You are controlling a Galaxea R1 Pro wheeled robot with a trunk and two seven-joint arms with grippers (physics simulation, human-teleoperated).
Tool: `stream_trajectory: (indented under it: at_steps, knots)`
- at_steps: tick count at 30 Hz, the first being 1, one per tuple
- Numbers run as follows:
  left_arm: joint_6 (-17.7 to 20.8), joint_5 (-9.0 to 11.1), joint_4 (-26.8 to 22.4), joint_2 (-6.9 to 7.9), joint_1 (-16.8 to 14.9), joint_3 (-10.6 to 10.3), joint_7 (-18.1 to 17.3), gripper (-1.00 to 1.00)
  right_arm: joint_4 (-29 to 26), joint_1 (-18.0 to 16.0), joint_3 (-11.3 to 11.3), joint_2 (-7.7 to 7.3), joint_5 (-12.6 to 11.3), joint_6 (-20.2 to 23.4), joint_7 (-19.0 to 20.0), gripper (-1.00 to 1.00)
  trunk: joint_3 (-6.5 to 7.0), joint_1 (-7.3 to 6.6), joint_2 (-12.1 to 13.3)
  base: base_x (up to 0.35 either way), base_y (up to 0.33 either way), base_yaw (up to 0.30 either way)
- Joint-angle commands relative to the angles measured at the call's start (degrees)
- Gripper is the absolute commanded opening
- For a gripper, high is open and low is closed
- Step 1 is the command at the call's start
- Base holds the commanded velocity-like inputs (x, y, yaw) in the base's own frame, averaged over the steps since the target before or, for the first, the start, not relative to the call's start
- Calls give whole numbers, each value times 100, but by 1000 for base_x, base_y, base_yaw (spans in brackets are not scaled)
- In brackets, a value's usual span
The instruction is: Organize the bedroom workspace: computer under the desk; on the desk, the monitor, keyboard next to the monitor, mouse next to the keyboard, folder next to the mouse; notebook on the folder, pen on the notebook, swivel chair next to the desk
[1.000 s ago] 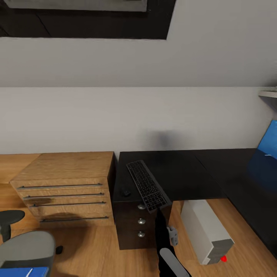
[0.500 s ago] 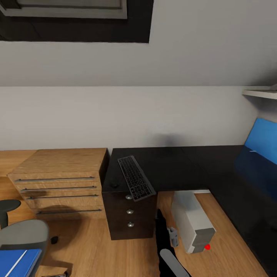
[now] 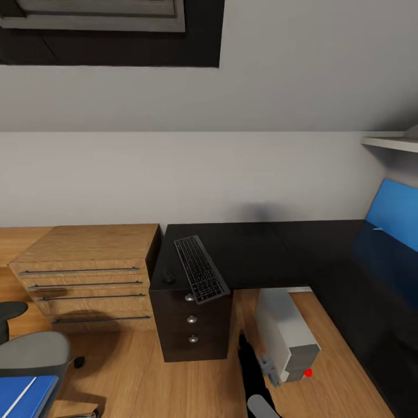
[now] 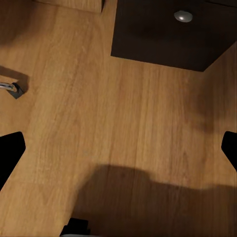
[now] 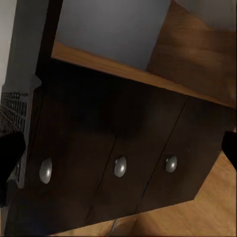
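Note:
The dark keyboard (image 3: 200, 277) lies slantwise on the black desk (image 3: 261, 252), its near end sticking out over the drawer unit (image 3: 191, 325). Just to its left on the desk top sits the small black mouse (image 3: 168, 277). The light-grey computer (image 3: 287, 334) lies on the floor under the desk, red dot facing me. At the lower left stands the swivel chair (image 3: 35, 354) with the blue folder (image 3: 23, 395) on its seat. My right gripper (image 5: 118, 153) is open, facing the drawer fronts, with the keyboard's edge (image 5: 10, 111) nearby. My left gripper (image 4: 118, 153) is open over bare floor.
A light wooden drawer cabinet (image 3: 87, 270) stands against the desk's left side. The blue back panel (image 3: 397, 217) and a white shelf (image 3: 389, 141) are at the right. A chair castor (image 4: 12, 89) shows near the left gripper. My right arm (image 3: 255, 377) reaches forward at the bottom.
The camera has backed away, so the desk looks smaller and further left. My right arm, whose tip was at the keyboard's near end, has drawn back; the keyboard stays on the desk.

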Motion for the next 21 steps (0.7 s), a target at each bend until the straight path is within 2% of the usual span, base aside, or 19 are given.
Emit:
stream_trajectory:
  at_steps: [1,5,6,10,11,14,17,21]
  knots:
    - [8,53,-9,2,2,-14,35,100,134,-7,41,-15,59,-39,30,100,14,-22,38,-1,-6,0]
    - [20,56,5,0,2,-20,35,100,573,-7,59,-54,567,-54,35,100,85,-110,198,0,-3,0]
    - [23,58,60,0,2,-23,40,100,782,-7,65,-72,851,-72,36,100,103,-132,238,0,-2,0]
    - [24,45,234,-4,2,-25,56,100,1231,-7,69,-91,1472,-185,34,100,175,-220,399,0,0,0]
    - [24,41,290,-6,2,-26,61,100,1471,-7,67,-97,1791,-295,30,100,193,-242,439,0,0,0]
    - [24,37,340,-8,2,-28,65,100,1819,-7,59,-111,2227,-523,18,100,247,-308,559,0,0,0]
    - [24,35,364,-9,2,-31,68,100,2086,-7,54,-162,2523,-804,6,100,301,-374,680,0,0,0]
    - [30,39,394,-11,2,-32,72,100,2335,-7,55,-287,2735,-1216,-2,100,373,-461,840,0,0,0]
